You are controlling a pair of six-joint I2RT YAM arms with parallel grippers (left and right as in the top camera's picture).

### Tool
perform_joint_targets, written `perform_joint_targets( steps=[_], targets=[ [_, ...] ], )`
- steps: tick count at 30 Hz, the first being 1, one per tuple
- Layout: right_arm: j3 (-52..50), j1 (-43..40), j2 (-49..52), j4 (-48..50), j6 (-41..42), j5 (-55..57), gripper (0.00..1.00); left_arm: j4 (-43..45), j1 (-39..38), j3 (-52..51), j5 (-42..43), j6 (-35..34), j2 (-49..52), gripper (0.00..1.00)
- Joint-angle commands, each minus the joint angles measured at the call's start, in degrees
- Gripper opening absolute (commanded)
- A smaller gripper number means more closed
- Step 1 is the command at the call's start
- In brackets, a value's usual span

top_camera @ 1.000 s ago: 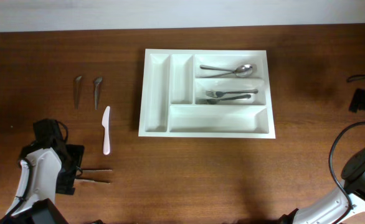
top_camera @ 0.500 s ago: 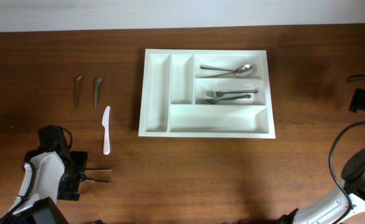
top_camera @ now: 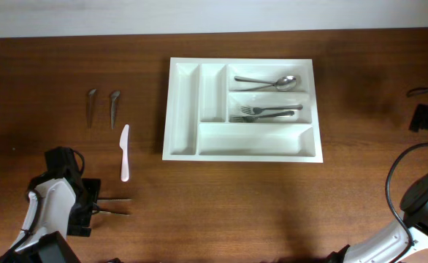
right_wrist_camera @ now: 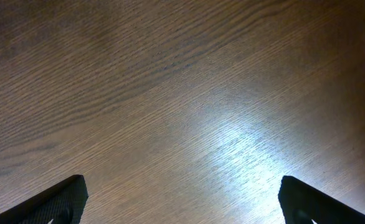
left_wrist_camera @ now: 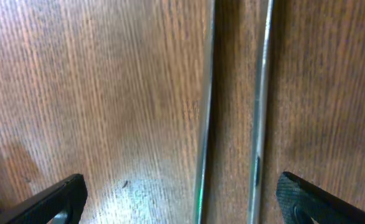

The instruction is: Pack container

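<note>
left jaws wide apart | two thin metal sticks [left_wrist_camera: 205,106] right between them | imo lower straight, pinch both | right jaws apart, empty

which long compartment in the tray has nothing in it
The bottom long compartment in the overhead view: bare white. The top one holds a spoon, the middle one forks.

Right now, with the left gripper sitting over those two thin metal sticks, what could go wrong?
1. Both metal sticks lie side by side inside the open left gripper, so closing may catch both, or pinch one and flick the other away.
2. They are thin and flat on the table, so the fingers may scrape wood or slip off.
3. The white knife lies between them and the container; a low carry could knock it.
</note>
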Motion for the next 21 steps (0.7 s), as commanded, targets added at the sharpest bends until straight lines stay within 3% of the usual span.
perform_joint_targets(
  steps=[1,21],
  targets=[
    [-0.3,0.1,-0.1,0.0,0.5,-0.1,0.99,-0.5,0.2,-0.3,0.2,-0.5,0.4,0.99],
    [-0.3,0.1,-0.1,0.0,0.5,-0.1,0.99,5.4,0.2,-0.3,1.1,2.0,9.5,0.99]
  ],
)
